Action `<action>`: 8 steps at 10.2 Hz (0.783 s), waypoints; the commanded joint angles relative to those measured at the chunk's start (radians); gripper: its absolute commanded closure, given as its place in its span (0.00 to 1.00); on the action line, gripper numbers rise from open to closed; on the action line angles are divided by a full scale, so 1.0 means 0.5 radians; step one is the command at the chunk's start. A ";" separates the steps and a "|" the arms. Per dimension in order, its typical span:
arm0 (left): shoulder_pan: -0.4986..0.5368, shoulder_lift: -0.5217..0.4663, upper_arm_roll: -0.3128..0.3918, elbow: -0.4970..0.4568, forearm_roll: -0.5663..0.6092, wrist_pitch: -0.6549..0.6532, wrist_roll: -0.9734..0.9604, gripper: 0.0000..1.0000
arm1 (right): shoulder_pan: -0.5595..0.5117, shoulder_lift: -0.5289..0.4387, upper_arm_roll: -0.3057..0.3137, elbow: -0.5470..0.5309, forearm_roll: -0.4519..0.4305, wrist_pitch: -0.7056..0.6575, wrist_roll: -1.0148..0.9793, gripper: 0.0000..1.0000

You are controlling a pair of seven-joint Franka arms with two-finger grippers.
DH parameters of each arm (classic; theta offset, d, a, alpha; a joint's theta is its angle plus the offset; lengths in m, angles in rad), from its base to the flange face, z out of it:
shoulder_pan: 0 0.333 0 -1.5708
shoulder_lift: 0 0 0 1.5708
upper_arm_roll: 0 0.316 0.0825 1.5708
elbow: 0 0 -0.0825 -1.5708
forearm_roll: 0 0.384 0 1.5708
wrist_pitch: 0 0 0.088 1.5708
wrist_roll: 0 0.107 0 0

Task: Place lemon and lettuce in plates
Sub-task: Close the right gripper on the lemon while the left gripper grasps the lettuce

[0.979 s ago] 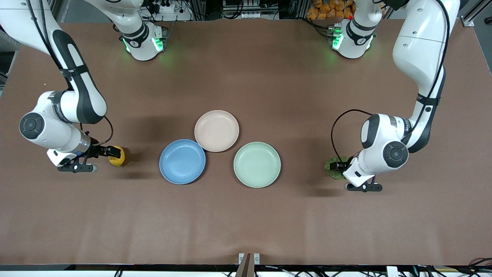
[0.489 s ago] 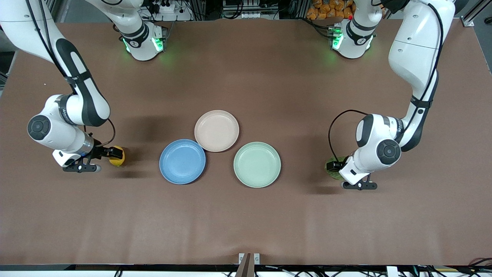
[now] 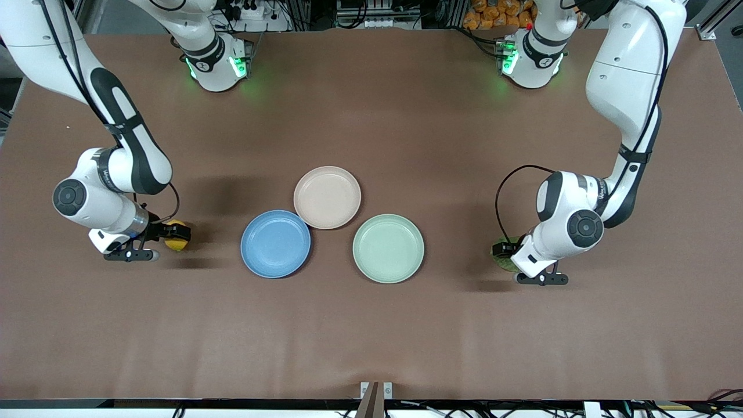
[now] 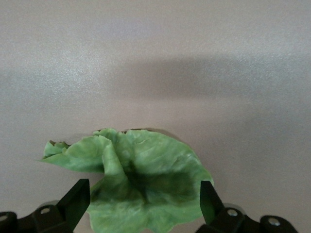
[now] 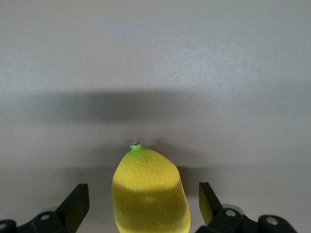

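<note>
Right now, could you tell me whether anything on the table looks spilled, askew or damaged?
Nothing stands out. The three plates lie flat and bare. The right gripper brackets the intact lemon, and the left gripper is open around the crumpled lettuce.

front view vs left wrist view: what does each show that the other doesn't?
Front view only: the round blue plate, beige-pink plate and mint-green plate, all bare, plus the right gripper at the small oval yellow lemon. Left wrist view only: the open jaws straddling the leaf, with its ruffled edges and the gap on either side. Both: the green wrinkled lettuce leaf on the brown table, with the left gripper around it.
</note>
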 commanded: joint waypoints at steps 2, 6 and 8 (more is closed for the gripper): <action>-0.026 0.023 0.008 -0.018 -0.008 0.031 -0.022 0.00 | -0.035 0.043 0.022 -0.010 0.000 0.069 -0.039 0.00; -0.038 0.041 0.011 -0.015 -0.008 0.034 -0.022 0.00 | -0.032 0.058 0.022 -0.007 -0.003 0.060 -0.045 0.27; -0.038 0.041 0.014 -0.015 -0.005 0.034 -0.028 0.88 | -0.035 0.055 0.022 -0.007 -0.003 0.050 -0.051 0.53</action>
